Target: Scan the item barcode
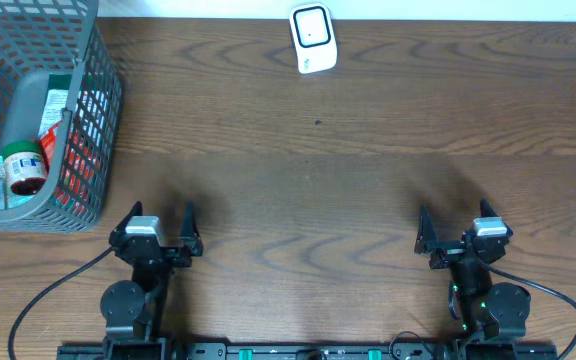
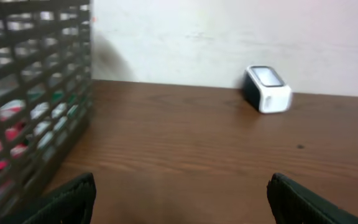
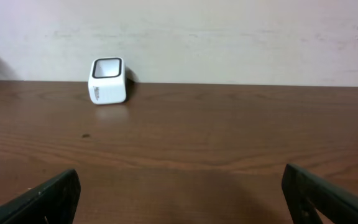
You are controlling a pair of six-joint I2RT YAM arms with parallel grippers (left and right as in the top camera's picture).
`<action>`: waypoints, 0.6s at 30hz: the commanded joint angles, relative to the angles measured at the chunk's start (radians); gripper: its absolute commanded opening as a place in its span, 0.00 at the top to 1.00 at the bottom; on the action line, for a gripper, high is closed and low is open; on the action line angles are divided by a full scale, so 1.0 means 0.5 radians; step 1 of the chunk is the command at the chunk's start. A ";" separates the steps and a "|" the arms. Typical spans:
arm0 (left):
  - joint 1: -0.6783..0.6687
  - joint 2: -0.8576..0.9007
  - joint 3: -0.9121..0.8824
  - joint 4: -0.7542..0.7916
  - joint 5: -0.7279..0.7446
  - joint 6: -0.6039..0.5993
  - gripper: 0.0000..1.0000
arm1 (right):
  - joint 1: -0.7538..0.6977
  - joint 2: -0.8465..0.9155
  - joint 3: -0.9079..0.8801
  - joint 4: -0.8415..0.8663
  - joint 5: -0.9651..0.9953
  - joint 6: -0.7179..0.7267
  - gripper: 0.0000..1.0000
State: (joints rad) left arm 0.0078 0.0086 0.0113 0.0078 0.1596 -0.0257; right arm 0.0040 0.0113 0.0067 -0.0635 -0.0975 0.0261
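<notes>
The white barcode scanner (image 1: 314, 38) with a dark window stands at the table's far edge, also seen in the left wrist view (image 2: 268, 89) and the right wrist view (image 3: 108, 81). Several items lie in a grey mesh basket (image 1: 98, 110) at the far left, among them a small round jar (image 1: 23, 168) and red and green packets; through the mesh (image 2: 36, 93) in the left wrist view they show only as blurred colours. My left gripper (image 1: 161, 215) (image 2: 182, 186) is open and empty near the front edge, right of the basket. My right gripper (image 1: 455, 220) (image 3: 180, 180) is open and empty at the front right.
The brown wooden table (image 1: 308, 190) runs between the grippers and the scanner. A pale wall (image 3: 229, 37) rises right behind the scanner. Black cables (image 1: 48, 300) trail from both arm bases at the front edge.
</notes>
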 commanded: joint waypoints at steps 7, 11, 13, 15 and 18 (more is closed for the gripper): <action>0.004 0.309 0.816 -0.774 0.347 -0.151 0.11 | -0.020 0.000 -0.002 -0.008 0.004 0.005 0.01; 0.004 0.877 1.582 -1.221 0.415 -0.204 0.11 | -0.020 0.000 -0.002 -0.008 0.004 0.005 0.01; 0.004 1.180 1.984 -1.508 0.424 -0.222 0.11 | -0.020 0.000 -0.002 -0.008 0.004 0.005 0.01; 0.005 1.617 2.599 -1.920 0.552 -0.220 0.11 | -0.020 0.000 -0.002 -0.008 0.004 0.005 0.01; 0.005 2.145 3.438 -2.493 0.549 -0.211 0.11 | -0.020 0.000 -0.002 -0.008 0.004 0.005 0.01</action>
State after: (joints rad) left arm 0.0074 0.9283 1.4700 -1.1225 0.4042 -0.1333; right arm 0.0040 0.0135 0.0067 -0.0631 -0.0975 0.0261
